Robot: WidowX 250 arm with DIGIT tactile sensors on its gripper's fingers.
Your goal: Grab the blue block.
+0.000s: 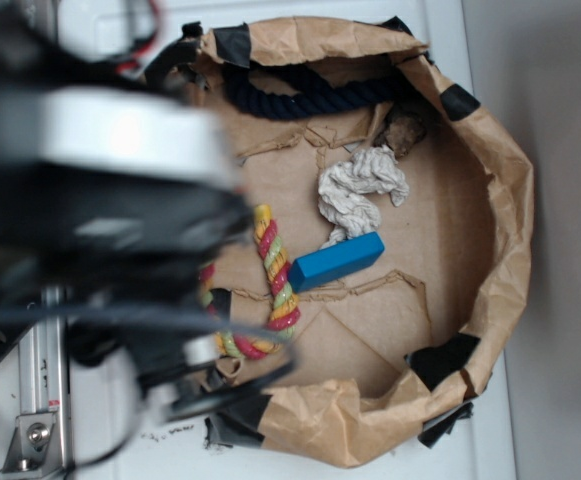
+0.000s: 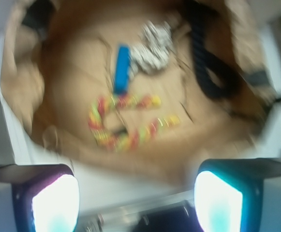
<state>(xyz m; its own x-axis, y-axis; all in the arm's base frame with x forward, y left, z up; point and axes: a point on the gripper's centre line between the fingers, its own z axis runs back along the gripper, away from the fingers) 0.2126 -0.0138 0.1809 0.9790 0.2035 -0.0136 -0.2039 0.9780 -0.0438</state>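
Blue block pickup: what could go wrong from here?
The blue block lies against the white rag, and one end nears the multicoloured rope; closing could snag either. The open pincer hangs above the paper basket, and the wrist view is blurred, so aiming is uncertain.

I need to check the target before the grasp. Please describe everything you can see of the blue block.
The blue block is a small bright blue rectangular bar with smooth, matte faces and no markings. It lies flat on the cardboard floor of the brown paper basket, tilted diagonally in the exterior view. One long side touches the white rag; one end lies right beside the multicoloured rope, though contact is unclear. The gripper is open and well away from it.
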